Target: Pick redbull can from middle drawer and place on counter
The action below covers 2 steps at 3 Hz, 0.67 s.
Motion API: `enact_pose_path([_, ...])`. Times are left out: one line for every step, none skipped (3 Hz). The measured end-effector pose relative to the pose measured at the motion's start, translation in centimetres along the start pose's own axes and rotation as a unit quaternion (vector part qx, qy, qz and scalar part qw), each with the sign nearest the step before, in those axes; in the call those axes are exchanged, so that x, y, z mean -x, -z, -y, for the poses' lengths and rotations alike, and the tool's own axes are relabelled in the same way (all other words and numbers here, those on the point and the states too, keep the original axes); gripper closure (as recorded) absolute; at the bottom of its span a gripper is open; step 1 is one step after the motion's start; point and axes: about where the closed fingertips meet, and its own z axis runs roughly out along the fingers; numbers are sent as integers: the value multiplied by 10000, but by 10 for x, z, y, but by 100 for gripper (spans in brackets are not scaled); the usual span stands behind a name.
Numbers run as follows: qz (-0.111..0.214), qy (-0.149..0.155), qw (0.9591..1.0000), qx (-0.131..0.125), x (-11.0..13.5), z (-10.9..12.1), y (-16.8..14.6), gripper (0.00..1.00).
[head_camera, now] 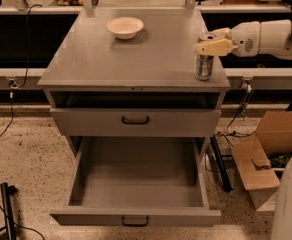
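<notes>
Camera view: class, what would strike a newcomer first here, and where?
The gripper reaches in from the right to the redbull can, upright at the front right corner of the counter. Below, the middle drawer stands wide open; a cream bowl sits toward the counter's back.

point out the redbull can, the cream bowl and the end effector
redbull can [204, 69], camera view, silvery side
cream bowl [125, 27], camera view, inner wall
end effector [203, 43], camera view, front end, at the can's top

High frontal view down onto counter [136, 59], end effector [206, 42] at frame's right.
</notes>
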Motion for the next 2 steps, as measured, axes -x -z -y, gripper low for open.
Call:
enact_pose_path([1,-4,10000,22,0,0,-3,0])
enact_pose_path([-75,65,9999,43,2,-2,-1,0])
